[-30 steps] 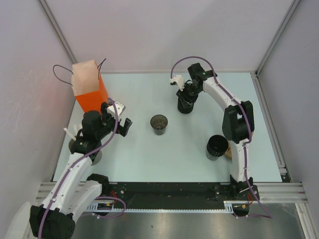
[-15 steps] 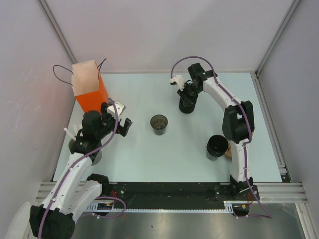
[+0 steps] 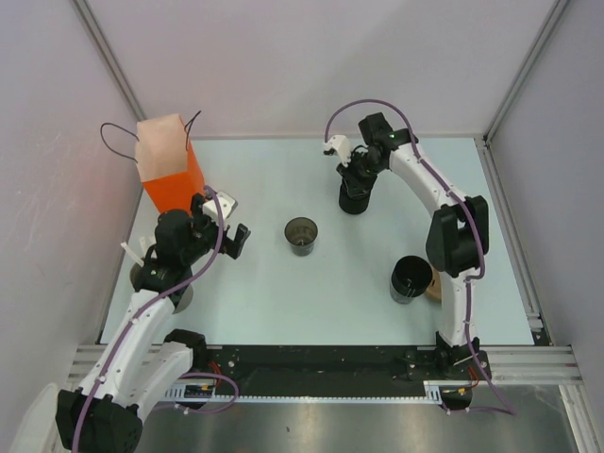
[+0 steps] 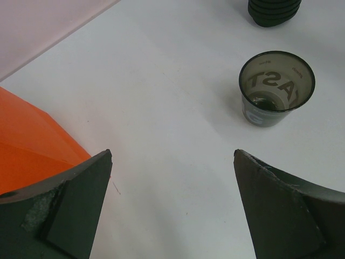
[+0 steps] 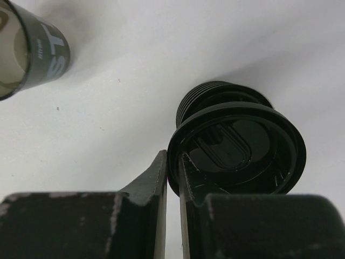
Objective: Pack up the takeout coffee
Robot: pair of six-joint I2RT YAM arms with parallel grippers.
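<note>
The right gripper (image 5: pixel 172 162) is pinching the near rim of the black lid (image 5: pixel 237 145), which is lying beyond its fingers over the ribbed black stack (image 5: pixel 197 100) at the table's far side, while the left gripper (image 4: pixel 172 156) is hanging spread wide, well apart, beside the orange bag (image 3: pixel 170 175).

Clutter being carried by the pale table (image 3: pixel 264 293)
Orange bag (image 3: pixel 175 179) is being stood upright far left; lettered smoky cup (image 3: pixel 301 234) is being left open mid-table; wide black cup (image 3: pixel 411 278) is being parked near right.
</note>
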